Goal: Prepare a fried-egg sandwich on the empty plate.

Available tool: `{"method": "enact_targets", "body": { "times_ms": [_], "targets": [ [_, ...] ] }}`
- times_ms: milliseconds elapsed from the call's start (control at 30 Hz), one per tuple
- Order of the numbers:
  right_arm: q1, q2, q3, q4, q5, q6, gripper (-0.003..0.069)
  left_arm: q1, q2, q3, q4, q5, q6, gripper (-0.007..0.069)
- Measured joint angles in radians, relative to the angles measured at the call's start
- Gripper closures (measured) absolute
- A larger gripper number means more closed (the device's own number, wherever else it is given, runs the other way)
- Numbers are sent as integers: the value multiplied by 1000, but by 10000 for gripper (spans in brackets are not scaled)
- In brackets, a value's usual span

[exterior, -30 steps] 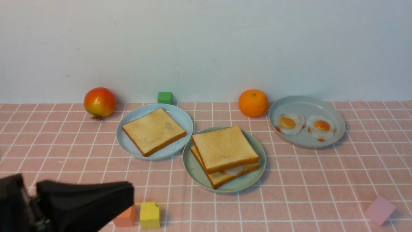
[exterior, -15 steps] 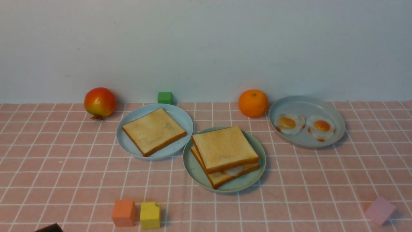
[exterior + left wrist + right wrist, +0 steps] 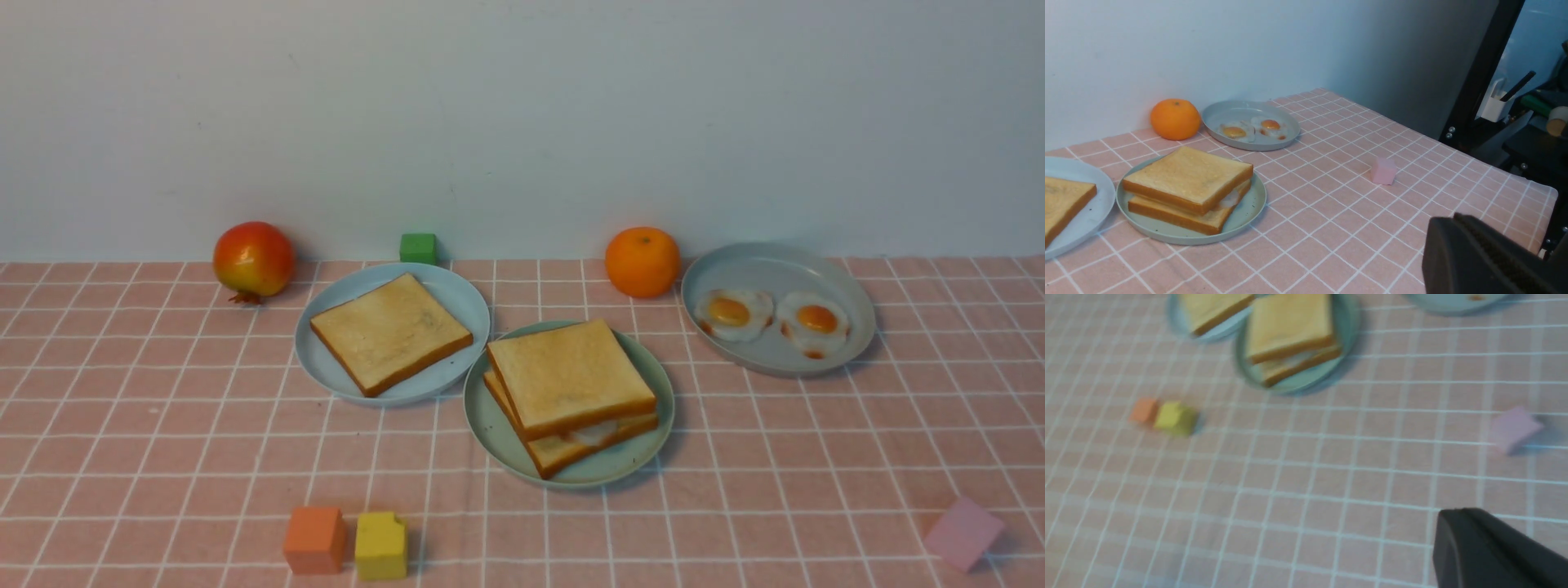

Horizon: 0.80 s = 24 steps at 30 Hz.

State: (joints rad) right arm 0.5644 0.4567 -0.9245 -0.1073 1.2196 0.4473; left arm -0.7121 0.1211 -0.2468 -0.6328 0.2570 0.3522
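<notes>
A fried-egg sandwich point(image 3: 570, 394) sits on a round mint-green plate point(image 3: 492, 418) near the middle of a bench point(image 3: 735, 490) covered in a pink cloth with a white grid. The sandwich is two square slices of golden toast with brown crusts, stacked slightly askew, and a sliver of white egg shows between them at the near edge. The plate has a low raised rim and a few dark specks.

Just to its left and a little farther back, touching or nearly touching it, a paler blue plate point(image 3: 457, 294) holds a single toast slice point(image 3: 390, 331). To the right, a grey-blue plate point(image 3: 775, 261) carries two fried eggs point(image 3: 771, 317), with an orange point(image 3: 642, 261) just beside it.

No writing, brand or label can be read on anything.

Only one dark finger of the left end effector point(image 3: 1490, 261) shows in its wrist view, and likewise for the right end effector point(image 3: 1494, 551), but both are closed. Neither holds anything visible.
</notes>
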Motion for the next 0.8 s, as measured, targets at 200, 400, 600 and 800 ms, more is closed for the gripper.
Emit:
{"method": "enact_targets", "body": {
  "times_ms": [200, 400, 600, 800],
  "targets": [
    [-293, -102, 135, 44, -216, -160, 658, 0, 0, 0, 0, 11, 0, 613],
    [-530, -293, 564, 229, -583, -476, 658, 0, 0, 0, 0, 11, 0, 613],
    [-592, -453, 923, 257, -805, -565, 658, 0, 0, 0, 0, 24, 0, 613],
    [-592, -469, 942, 247, -802, -570, 658, 0, 0, 0, 0, 33, 0, 613]
  ]
}}
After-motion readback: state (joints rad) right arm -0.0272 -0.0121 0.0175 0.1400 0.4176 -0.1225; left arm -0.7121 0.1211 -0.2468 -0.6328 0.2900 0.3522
